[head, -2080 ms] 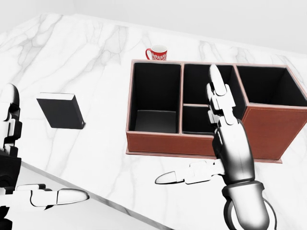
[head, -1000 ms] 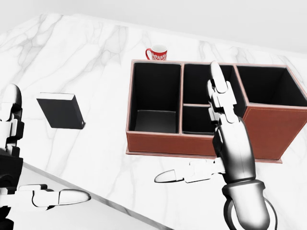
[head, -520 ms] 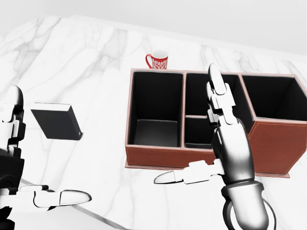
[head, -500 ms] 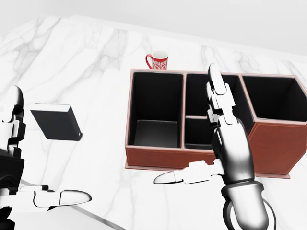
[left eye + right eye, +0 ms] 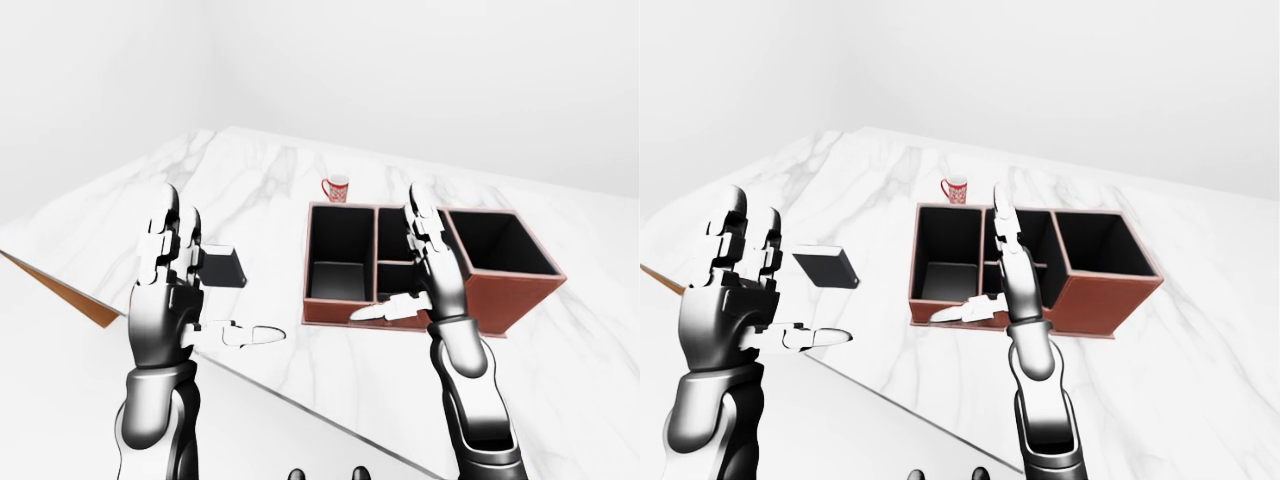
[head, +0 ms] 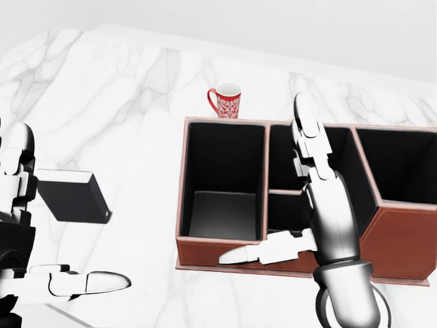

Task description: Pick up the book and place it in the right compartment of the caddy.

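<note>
The right hand (image 6: 311, 205) is raised above the tabletop (image 6: 123, 116) with its fingers (image 6: 305, 126) extended straight toward the top of the head view and its thumb spread toward the view's left; it is wide open and holds nothing. In that view it overlaps the middle section of the caddy (image 6: 225, 249), a brown box with black-lined compartments; whether it touches the caddy cannot be told. The caddy's right compartment (image 5: 495, 245) lies to the right of this hand. A red patterned mug (image 6: 226, 101) stands upright beyond the caddy's upper left corner, close to its wall. The left hand (image 5: 170, 295) is raised at the left of the left-eye view, fingers upright and thumb pointing right, likewise wide open and empty. The book (image 5: 826, 267), dark-covered, stands upright on the tabletop just to the right of the left hand, well apart from the caddy.
</note>
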You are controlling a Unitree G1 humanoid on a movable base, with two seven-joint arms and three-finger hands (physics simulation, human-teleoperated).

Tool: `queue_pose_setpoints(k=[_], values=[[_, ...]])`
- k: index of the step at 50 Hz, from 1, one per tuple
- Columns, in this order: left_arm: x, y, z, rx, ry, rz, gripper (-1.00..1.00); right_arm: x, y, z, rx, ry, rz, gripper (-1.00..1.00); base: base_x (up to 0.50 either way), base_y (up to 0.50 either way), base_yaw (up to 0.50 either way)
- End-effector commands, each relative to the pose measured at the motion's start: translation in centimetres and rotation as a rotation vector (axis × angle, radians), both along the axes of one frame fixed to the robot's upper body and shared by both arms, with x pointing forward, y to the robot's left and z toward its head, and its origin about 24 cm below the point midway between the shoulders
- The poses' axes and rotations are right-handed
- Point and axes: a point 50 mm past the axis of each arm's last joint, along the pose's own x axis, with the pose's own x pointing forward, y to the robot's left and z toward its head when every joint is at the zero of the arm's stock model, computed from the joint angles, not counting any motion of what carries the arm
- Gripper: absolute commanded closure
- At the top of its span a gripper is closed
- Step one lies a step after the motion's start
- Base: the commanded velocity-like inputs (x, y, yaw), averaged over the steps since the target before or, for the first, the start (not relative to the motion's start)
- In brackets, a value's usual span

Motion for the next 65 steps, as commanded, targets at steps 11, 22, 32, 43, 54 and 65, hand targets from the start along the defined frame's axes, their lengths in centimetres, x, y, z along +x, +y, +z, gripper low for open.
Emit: queue_pose_setpoints(k=[11, 22, 32, 43, 54, 65], values=[[0.01, -0.03, -0.03, 0.000, 0.002, -0.001, -1.00, -0.03, 0.14, 0.00, -0.007, -0.002, 0.003, -1.00, 0.18, 0.08, 0.00], [-0.03, -0.05, 0.26, 0.001, -0.013, 0.000, -1.00, -0.03, 0.27, -0.10, -0.020, -0.004, 0.008, -1.00, 0.05, 0.02, 0.00], [-0.01, 0.02, 0.06, 0.002, -0.003, 0.001, -1.00, -0.12, 0.29, -0.04, -0.016, -0.008, 0.010, -1.00, 0.00, 0.00, 0.00], [-0.14, -0.29, 0.18, 0.011, -0.008, -0.013, -1.00, -0.25, 0.42, 0.03, -0.016, -0.012, 0.015, -1.00, 0.00, 0.00, 0.00], [-0.47, -0.10, 0.59, -0.007, -0.030, -0.012, -1.00, -0.25, 0.37, -0.04, -0.013, -0.009, 0.015, -1.00, 0.00, 0.00, 0.00], [-0.28, -0.12, 0.35, -0.003, -0.018, -0.009, -1.00, -0.18, 0.31, 0.13, -0.013, -0.012, 0.014, -1.00, 0.00, 0.00, 0.00]])
